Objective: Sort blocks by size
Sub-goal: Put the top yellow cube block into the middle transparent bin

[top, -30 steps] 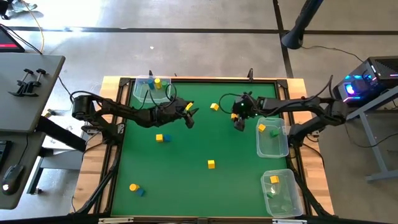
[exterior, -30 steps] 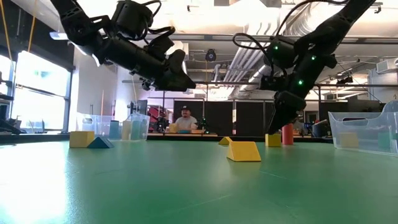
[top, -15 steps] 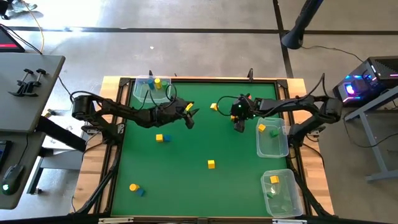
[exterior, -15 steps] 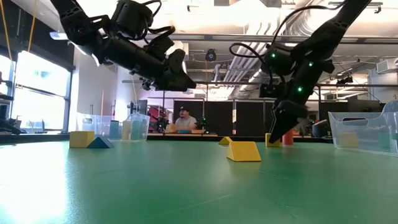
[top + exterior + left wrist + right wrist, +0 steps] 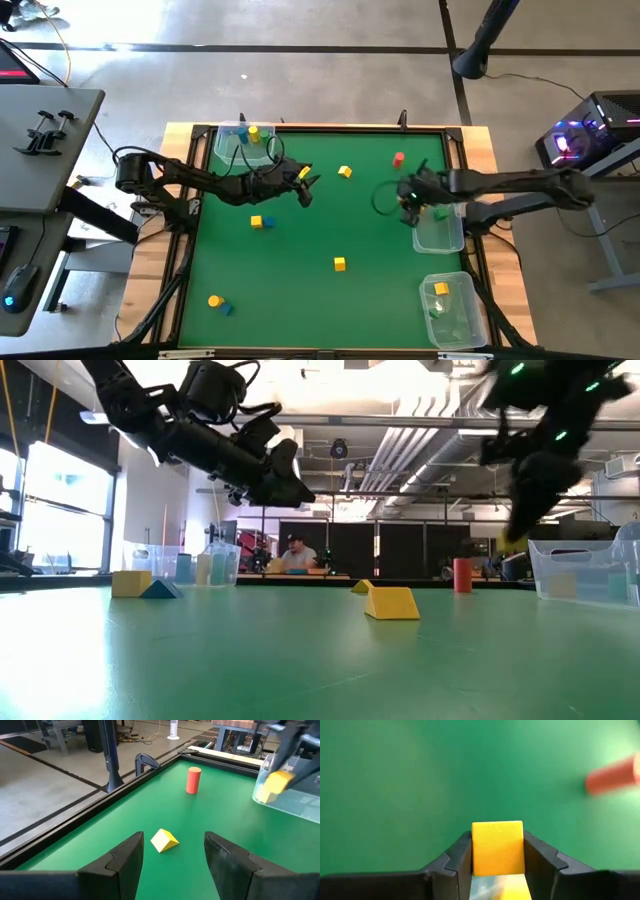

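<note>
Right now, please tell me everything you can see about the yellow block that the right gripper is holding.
The yellow block is a small, plain, solid-looking piece with flat faces and straight edges, showing a square face in the right wrist view. The right gripper is shut on it, one dark finger pressed on each side. It is lifted off the green mat, at the edge of the clear tub on the table's right side. Nothing else touches it. The left wrist view also shows it held at that tub.

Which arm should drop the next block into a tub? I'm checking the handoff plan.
Right. Its gripper already holds a yellow block beside the clear tub; the left gripper is open and empty mid-table.
</note>
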Robot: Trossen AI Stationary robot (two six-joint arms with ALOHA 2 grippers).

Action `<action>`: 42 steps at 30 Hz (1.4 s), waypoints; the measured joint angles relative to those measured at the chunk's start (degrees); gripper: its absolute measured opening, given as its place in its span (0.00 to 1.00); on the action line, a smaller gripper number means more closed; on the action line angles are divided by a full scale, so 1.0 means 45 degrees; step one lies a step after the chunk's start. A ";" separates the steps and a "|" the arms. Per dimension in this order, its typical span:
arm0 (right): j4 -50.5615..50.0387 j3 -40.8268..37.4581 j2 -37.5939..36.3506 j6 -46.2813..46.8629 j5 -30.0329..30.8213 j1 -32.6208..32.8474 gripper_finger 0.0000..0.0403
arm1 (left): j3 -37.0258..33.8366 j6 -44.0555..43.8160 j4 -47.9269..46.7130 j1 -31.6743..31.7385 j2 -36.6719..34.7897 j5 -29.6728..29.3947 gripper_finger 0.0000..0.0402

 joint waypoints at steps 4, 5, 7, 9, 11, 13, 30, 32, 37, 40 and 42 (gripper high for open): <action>-0.2184 0.0560 -0.1189 0.2983 0.0532 0.2007 0.32 | 0.0000 -0.0005 0.0068 0.0000 0.0000 0.0000 0.48; -0.2828 0.0678 -0.1302 0.3799 0.0839 0.2442 0.32 | -0.0005 -0.0005 0.0104 0.0000 0.0000 0.0000 0.48; -0.3833 0.0864 -0.1438 0.5702 0.1043 0.3060 0.32 | -0.0005 -0.0005 0.0215 0.0002 0.0000 -0.0005 0.48; -0.4556 0.0904 -0.1463 0.7443 0.0764 0.3352 0.32 | -0.0005 -0.0005 0.0265 0.0001 -0.0010 -0.0005 0.48; -0.4907 0.0803 -0.1313 0.8735 0.0369 0.3520 0.32 | -0.0005 -0.0005 0.0299 0.0001 -0.0010 -0.0005 0.48; -0.4954 0.0584 -0.1193 0.9435 0.0086 0.3587 0.32 | -0.0005 0.0000 0.0292 0.0003 -0.0010 -0.0005 0.48; -0.4912 -0.0136 0.0411 1.0198 -0.0107 0.2582 0.39 | -0.0005 0.0125 0.0295 -0.0049 -0.0005 -0.0005 0.48; -0.4915 -0.0136 0.0411 1.0119 -0.0102 0.2524 0.39 | -0.0005 0.0126 0.0286 -0.0049 -0.0005 -0.0005 0.48; -0.4901 -0.0136 0.0411 1.0047 -0.0102 0.2524 0.39 | -0.0005 0.0131 0.0281 -0.0049 -0.0005 -0.0005 0.48; -0.4891 -0.0136 0.0411 0.9923 -0.0098 0.2524 0.39 | -0.0005 0.0131 0.0276 -0.0049 -0.0002 -0.0005 0.48; -0.4886 -0.0136 0.0411 0.9826 -0.0062 0.2524 0.39 | -0.0005 0.0131 0.0271 -0.0053 0.0000 -0.0005 0.48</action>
